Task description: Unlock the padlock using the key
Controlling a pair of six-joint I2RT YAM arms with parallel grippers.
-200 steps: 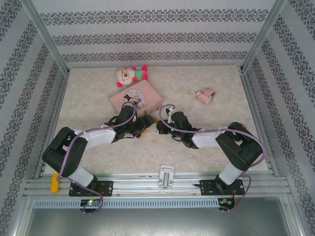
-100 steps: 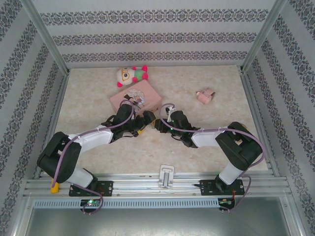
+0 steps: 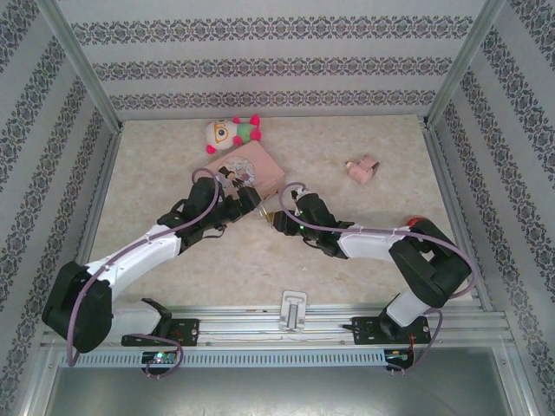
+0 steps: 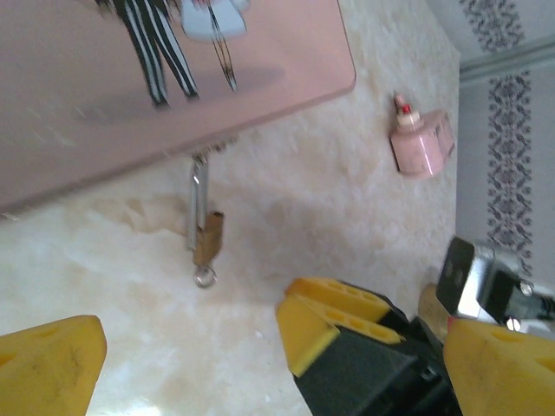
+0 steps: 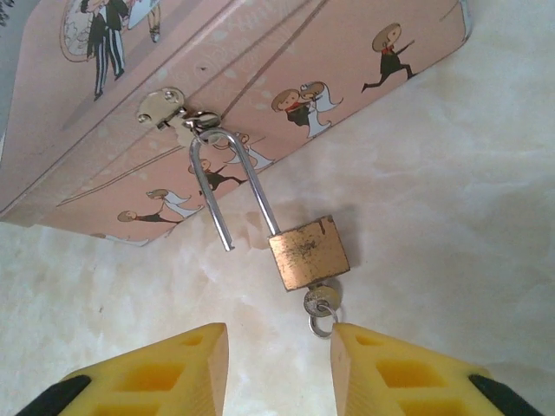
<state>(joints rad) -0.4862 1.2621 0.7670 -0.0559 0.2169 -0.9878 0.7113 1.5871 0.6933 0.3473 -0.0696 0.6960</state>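
scuffed brass padlock [image 5: 308,251], slim silver shackle [image 5: 251,186]

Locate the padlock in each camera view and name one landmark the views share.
Top external: too small to make out, somewhere by the near edge of the pink box.
Left wrist: padlock left of centre, just below the pink box's edge.
Right wrist: padlock at centre, hooked into the clasp of the pink box.
Shared landmark: the pink box.
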